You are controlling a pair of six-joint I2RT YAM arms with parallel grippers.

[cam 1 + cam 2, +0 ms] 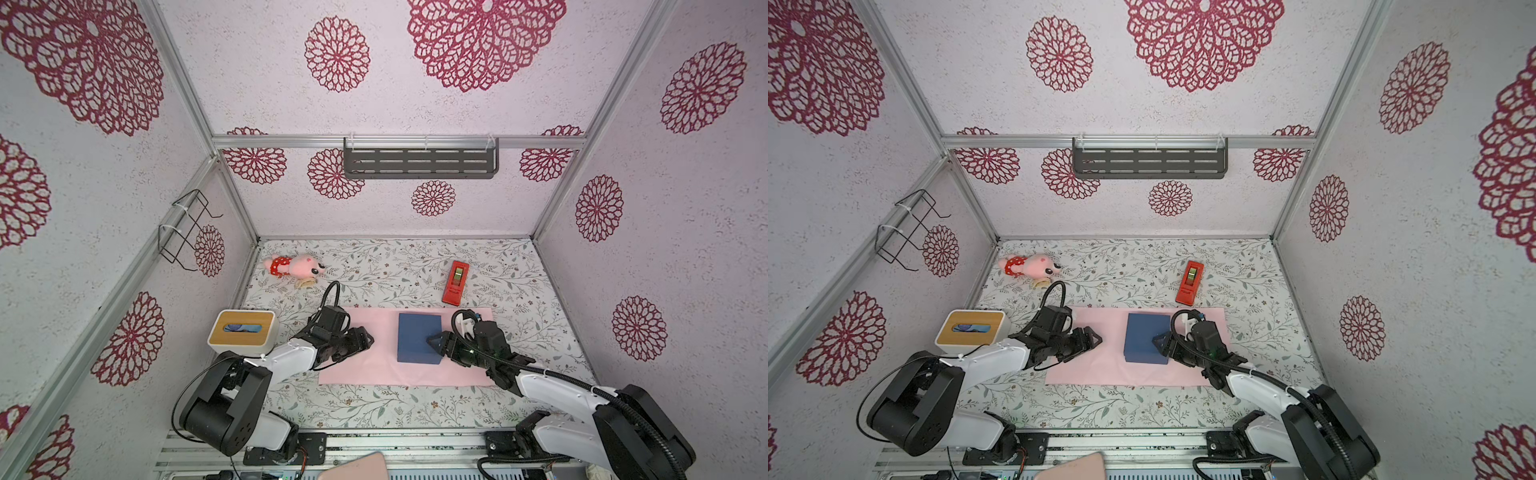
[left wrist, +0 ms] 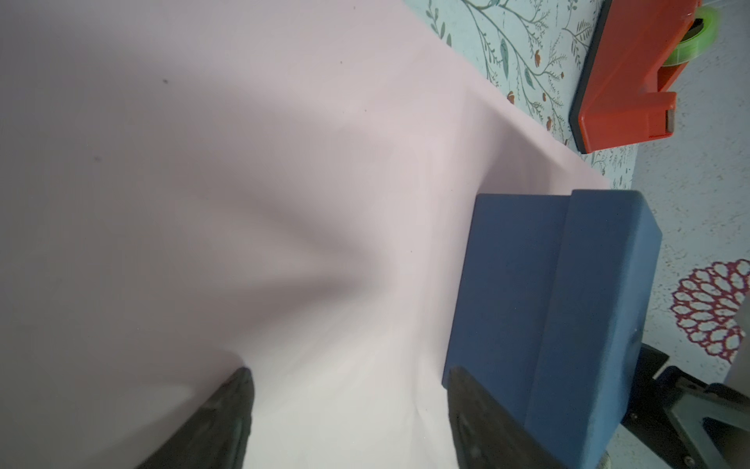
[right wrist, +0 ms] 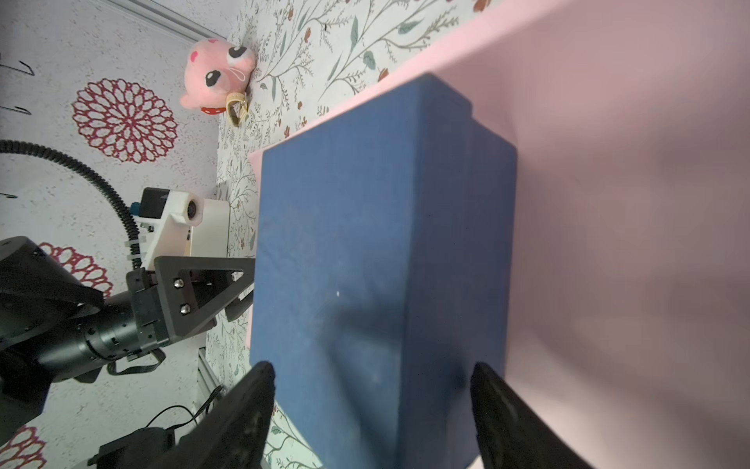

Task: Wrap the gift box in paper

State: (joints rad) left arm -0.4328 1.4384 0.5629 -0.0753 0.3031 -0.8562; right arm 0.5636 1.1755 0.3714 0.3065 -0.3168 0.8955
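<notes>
Sitting flat on the pink paper (image 1: pixel 376 365), a bit toward 3 o'clock of the sheet's middle, is the navy gift box (image 1: pixel 417 336). The right gripper (image 1: pixel 433 341) hangs over the box's 3 o'clock edge, fingers spread, nothing grabbed. The left gripper (image 1: pixel 367 337) is at 9 o'clock over bare paper, also spread and empty. The red tape dispenser (image 1: pixel 455 282) lies at 1 o'clock, the tissue box (image 1: pixel 243 331) way out at 9, and the pink plush toy (image 1: pixel 296 266) at 10.
</notes>
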